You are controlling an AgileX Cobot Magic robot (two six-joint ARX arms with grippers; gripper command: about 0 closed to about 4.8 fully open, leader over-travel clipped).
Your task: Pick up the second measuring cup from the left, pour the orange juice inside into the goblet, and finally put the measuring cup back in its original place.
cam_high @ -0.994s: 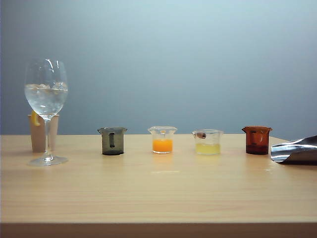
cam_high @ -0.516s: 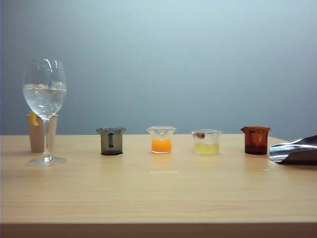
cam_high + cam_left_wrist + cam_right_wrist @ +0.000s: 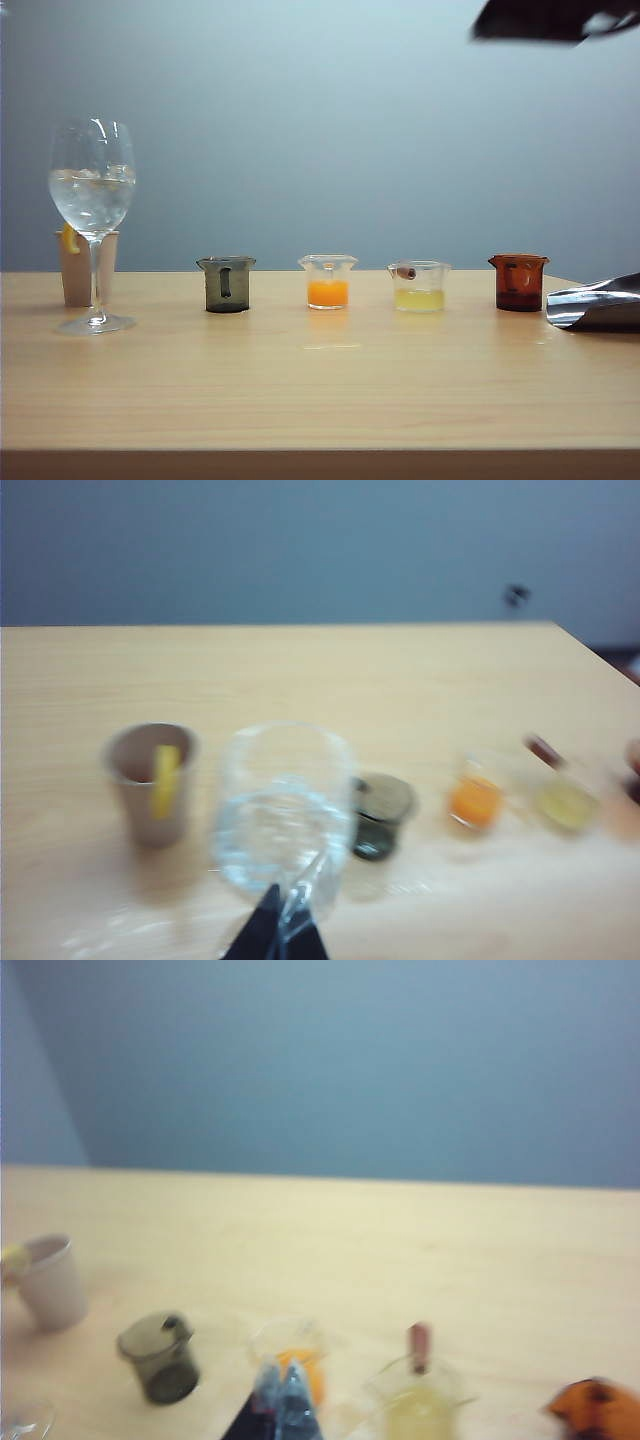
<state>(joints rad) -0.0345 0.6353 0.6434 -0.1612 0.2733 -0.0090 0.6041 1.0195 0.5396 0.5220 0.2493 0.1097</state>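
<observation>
While the orange-juice measuring cup (image 3: pixel 328 281) sat between the grey cup (image 3: pixel 227 284) and the yellow-liquid cup (image 3: pixel 419 286), both closed grippers, left (image 3: pixel 275 935) and right (image 3: pixel 279 1400), hovered empty (right's descent risked clipping neighbours, spilling juice).

Four measuring cups (image 3: pixel 327 281), one goblet (image 3: pixel 92 222), apparently one paper cup (image 3: pixel 78 268).

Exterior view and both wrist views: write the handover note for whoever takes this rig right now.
Left gripper: shut, empty, above the goblet.
Right gripper: shut, empty, high up and well to the right of the second measuring cup from the left.
That cup stands in the row on the table, orange juice inside, between the grey cup and the pale yellow cup.
Goblet at the table's left, clear liquid inside.
Done: nothing.
Left: open, grasp, pour, return.
</observation>
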